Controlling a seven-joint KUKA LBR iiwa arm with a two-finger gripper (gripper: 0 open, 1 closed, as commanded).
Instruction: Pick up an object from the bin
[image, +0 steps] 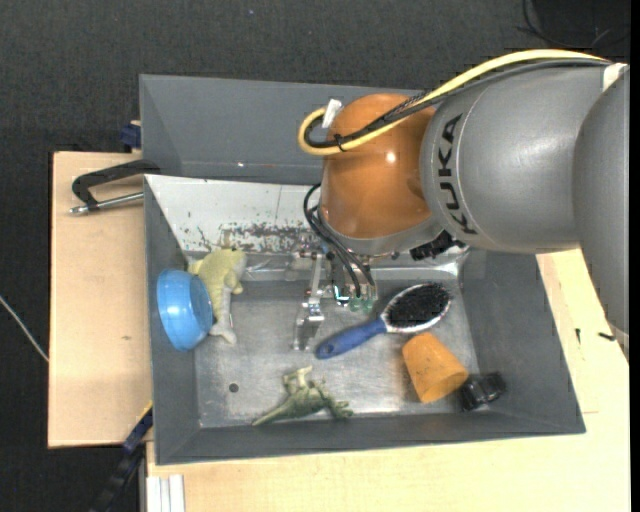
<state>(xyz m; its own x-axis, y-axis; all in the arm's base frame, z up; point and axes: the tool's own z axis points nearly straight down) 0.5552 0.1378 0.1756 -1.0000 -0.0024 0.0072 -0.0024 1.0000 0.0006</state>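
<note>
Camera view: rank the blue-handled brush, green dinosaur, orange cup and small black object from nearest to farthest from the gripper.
1. blue-handled brush, right beside the gripper.
2. green dinosaur, by the bin's front wall.
3. orange cup, lower right.
4. small black object, front right corner.

One cam looks down on bin (200, 110), slightly oblique, close; arm (520, 150) enters right.

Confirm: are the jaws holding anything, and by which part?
Nothing held. Jaws open and empty above the bin floor, beside the hairbrush and its blue handle.
</note>
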